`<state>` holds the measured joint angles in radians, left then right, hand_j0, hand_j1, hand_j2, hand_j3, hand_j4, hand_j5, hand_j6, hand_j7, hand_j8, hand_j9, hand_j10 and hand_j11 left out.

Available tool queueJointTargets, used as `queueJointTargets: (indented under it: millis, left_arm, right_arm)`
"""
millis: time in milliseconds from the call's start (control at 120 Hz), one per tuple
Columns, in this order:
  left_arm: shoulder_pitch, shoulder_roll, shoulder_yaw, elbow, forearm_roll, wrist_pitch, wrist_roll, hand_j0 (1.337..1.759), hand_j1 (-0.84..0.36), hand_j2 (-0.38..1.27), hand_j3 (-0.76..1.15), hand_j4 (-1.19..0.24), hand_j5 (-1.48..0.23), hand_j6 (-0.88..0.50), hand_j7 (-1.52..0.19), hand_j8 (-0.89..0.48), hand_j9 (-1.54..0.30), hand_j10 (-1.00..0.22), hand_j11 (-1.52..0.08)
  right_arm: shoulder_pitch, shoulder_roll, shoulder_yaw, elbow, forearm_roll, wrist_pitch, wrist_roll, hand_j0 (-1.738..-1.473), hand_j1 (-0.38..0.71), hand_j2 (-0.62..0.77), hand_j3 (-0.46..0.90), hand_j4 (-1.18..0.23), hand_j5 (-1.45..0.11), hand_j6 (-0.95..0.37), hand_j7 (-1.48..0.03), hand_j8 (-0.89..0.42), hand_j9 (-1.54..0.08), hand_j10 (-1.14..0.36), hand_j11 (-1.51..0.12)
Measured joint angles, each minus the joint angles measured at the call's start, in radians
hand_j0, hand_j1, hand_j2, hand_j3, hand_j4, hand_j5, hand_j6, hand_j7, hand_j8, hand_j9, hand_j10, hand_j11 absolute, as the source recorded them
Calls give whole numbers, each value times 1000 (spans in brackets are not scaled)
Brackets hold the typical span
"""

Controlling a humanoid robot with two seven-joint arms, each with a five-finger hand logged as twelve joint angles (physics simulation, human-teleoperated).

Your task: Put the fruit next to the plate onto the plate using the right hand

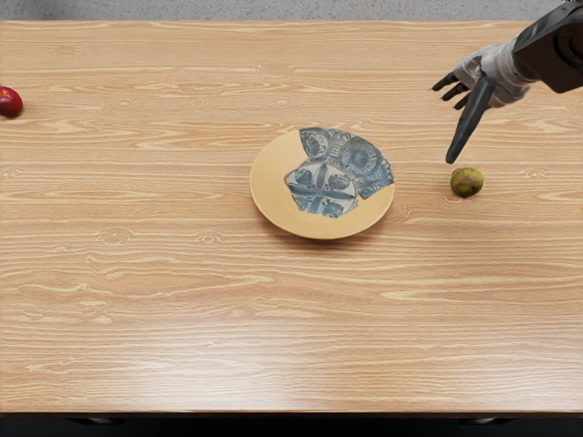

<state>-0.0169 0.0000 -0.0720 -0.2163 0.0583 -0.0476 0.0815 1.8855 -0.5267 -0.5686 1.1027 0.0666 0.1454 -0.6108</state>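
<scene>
A small yellow-green fruit (466, 181) lies on the wooden table, a short way right of the plate. The plate (273, 187) is tan with a blue patterned centre and sits mid-table with nothing on it. My right hand (466, 98) comes in from the upper right corner and hovers above and just behind the fruit. Its fingers (469, 123) are spread, one pointing down toward the fruit without touching it. The hand holds nothing. No left arm shows in the head view.
A red fruit (9, 100) lies at the table's far left edge, well away from the plate. The wooden table (182, 309) stretches across the whole view, with its front edge near the bottom.
</scene>
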Motion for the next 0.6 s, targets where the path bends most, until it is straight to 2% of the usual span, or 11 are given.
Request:
queueJointTargets:
  millis: [133, 283, 367, 433, 600]
  left_arm:
    - [0, 0, 0, 0, 0, 0, 0, 1658, 349, 0, 0, 0, 0, 0, 0, 0, 0, 0, 0]
    - [0, 0, 0, 0, 0, 0, 1, 1658, 349, 0, 0, 0, 0, 0, 0, 0, 0, 0, 0]
    - [0, 0, 0, 0, 0, 0, 1, 1658, 349, 0, 0, 0, 0, 0, 0, 0, 0, 0, 0]
    - [0, 0, 0, 0, 0, 0, 0, 1658, 349, 0, 0, 0, 0, 0, 0, 0, 0, 0, 0]
    - [0, 0, 0, 0, 0, 0, 0, 1658, 349, 0, 0, 0, 0, 0, 0, 0, 0, 0, 0]
  right_arm:
    - [6, 110, -130, -23, -1, -234, 0, -1658, -321, -5, 0, -25, -31, -26, -31, -25, -32, -25, -31]
    - [-89, 185, -165, -48, -2, -416, 0, -1658, -322, -4, 0, -25, -30, -25, -30, -25, -31, -24, -30]
    - [-150, 225, -168, -90, -1, -472, 0, -1658, -313, -6, 0, -32, -40, -33, -40, -32, -40, -32, -40]
    - [-193, 244, -167, -124, -2, -493, 0, -1658, -264, -14, 0, -73, -93, -74, -93, -73, -93, -73, -93]
    - [-310, 294, -157, -277, -4, -511, 0, -1658, -199, -24, 0, -128, -164, -129, -164, -129, -164, -128, -164]
